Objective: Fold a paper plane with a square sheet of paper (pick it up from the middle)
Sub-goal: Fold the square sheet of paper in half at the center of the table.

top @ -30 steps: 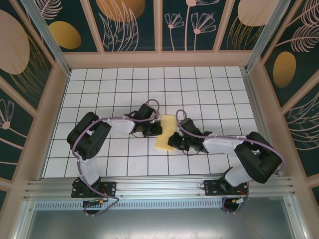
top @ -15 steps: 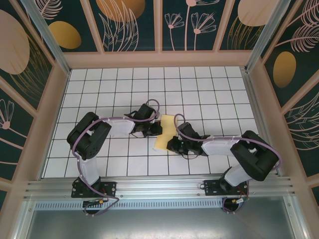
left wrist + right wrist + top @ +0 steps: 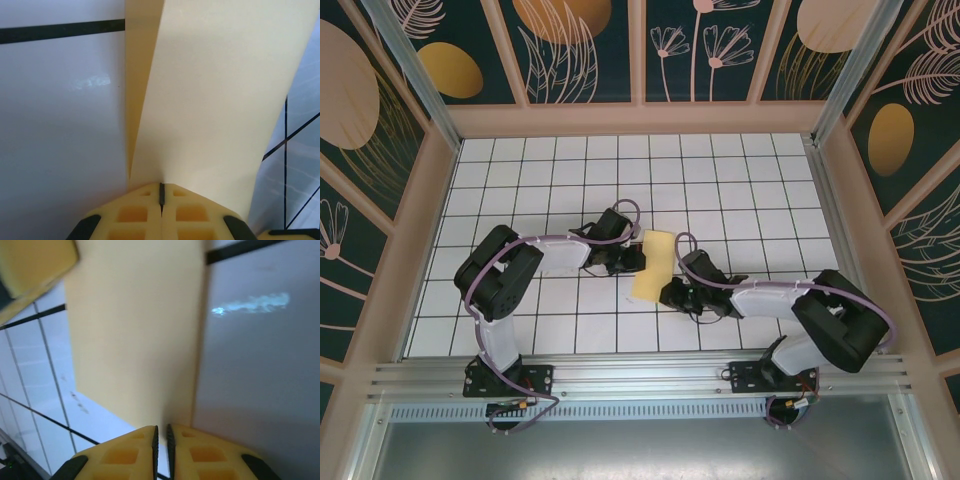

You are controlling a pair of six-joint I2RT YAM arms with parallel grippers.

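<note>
A: The left gripper [image 3: 161, 199] is pressed shut on the yellow sheet [image 3: 210, 100], which fans away from its tips, with a folded layer showing along the left side.

B: And the right gripper [image 3: 161, 432]?

A: Its jaws stand a little apart, and it looks to be at the sheet's near corner.

B: So the sheet lies between the two — a narrow folded strip, long axis running away from the bases. The left arm holds it mid-edge, the right is nearer the front end.

A: The white grid table [image 3: 520, 170] lies flat beneath — the side walls stand well apart.
</note>
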